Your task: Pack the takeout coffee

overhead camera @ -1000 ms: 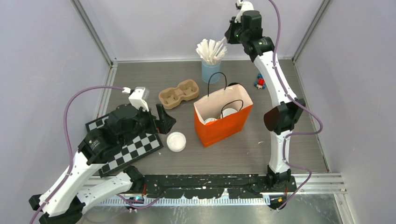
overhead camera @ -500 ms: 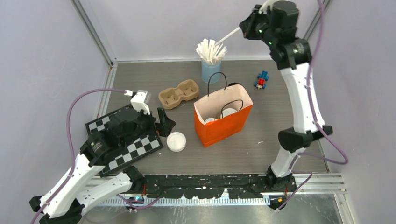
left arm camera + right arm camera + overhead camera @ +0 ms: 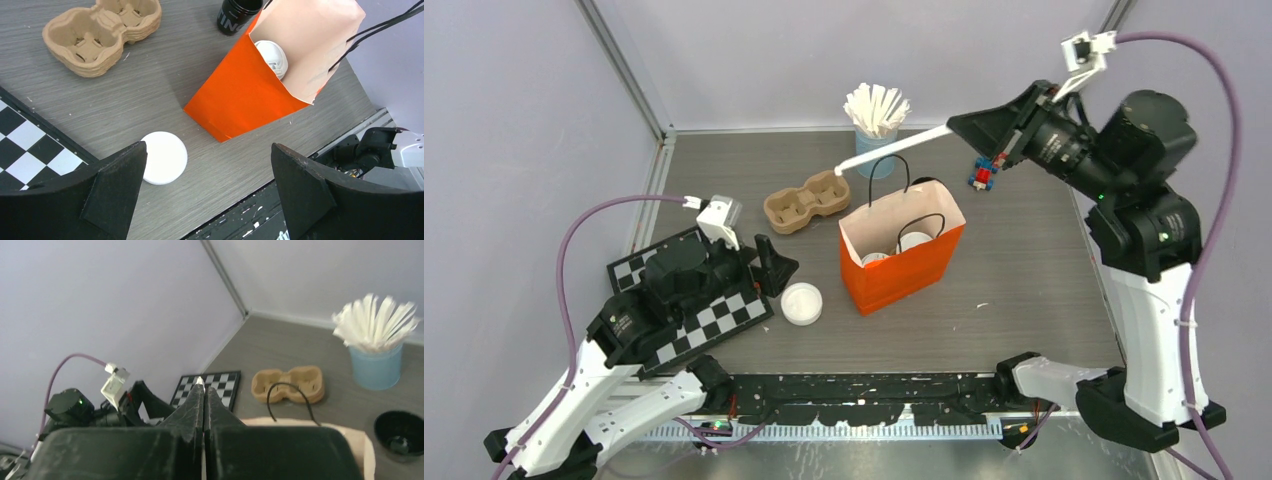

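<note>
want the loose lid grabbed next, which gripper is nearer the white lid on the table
Left. The left gripper hangs open high above the table, nearer the white lid. The right gripper is raised at the far right, beyond the orange bag, shut on a stirrer.

Orange bag (image 3: 904,268) at centre, black coffee cup (image 3: 237,15) with white print, black-and-white chequered board (image 3: 729,315) lower left, tan carrier (image 3: 807,200), grey table (image 3: 1024,300).
</note>
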`<state>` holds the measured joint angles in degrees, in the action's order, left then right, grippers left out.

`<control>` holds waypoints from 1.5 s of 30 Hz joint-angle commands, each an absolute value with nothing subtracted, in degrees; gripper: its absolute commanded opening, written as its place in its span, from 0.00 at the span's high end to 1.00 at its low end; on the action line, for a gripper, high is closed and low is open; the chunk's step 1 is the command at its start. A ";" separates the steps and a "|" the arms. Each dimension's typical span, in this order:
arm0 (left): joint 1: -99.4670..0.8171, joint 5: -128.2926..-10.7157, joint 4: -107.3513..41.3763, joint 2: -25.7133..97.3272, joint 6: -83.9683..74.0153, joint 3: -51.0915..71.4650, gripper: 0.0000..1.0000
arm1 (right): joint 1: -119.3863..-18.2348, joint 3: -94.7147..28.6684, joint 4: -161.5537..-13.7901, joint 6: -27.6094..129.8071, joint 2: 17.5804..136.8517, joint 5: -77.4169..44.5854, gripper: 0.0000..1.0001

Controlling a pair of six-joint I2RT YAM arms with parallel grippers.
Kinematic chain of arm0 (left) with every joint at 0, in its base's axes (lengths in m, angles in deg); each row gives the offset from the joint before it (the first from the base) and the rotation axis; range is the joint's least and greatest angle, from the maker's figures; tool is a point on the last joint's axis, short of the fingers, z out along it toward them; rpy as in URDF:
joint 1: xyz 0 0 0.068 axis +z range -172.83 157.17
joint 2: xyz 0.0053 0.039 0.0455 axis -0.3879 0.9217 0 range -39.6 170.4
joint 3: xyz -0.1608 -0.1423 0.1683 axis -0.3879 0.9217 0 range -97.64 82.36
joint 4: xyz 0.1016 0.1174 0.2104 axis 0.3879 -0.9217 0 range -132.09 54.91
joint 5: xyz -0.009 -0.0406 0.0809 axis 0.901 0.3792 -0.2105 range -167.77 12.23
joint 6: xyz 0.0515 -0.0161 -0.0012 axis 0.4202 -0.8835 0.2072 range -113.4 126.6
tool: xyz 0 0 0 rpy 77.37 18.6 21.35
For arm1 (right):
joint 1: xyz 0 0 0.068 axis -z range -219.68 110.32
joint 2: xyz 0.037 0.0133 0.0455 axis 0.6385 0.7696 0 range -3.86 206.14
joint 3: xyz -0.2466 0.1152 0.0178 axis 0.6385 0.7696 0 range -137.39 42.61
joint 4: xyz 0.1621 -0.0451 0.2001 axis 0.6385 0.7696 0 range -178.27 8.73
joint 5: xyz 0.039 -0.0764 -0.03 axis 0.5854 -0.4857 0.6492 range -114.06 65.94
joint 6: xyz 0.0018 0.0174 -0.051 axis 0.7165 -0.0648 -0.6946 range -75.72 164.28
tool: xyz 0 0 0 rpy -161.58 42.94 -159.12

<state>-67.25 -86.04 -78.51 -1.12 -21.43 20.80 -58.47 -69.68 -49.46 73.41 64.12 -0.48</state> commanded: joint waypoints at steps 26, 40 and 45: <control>-66.95 -87.98 -74.66 -0.35 -19.63 20.16 0.05 | -58.57 -54.74 -35.33 63.15 68.12 0.53 0.87; -66.95 -88.96 -76.05 -1.49 -18.19 19.66 0.05 | -58.40 -59.59 -45.14 62.59 75.53 -18.20 0.56; -66.95 -90.31 -78.96 -1.83 -19.02 19.31 0.07 | -58.30 -62.56 -53.76 57.25 83.83 -19.87 0.55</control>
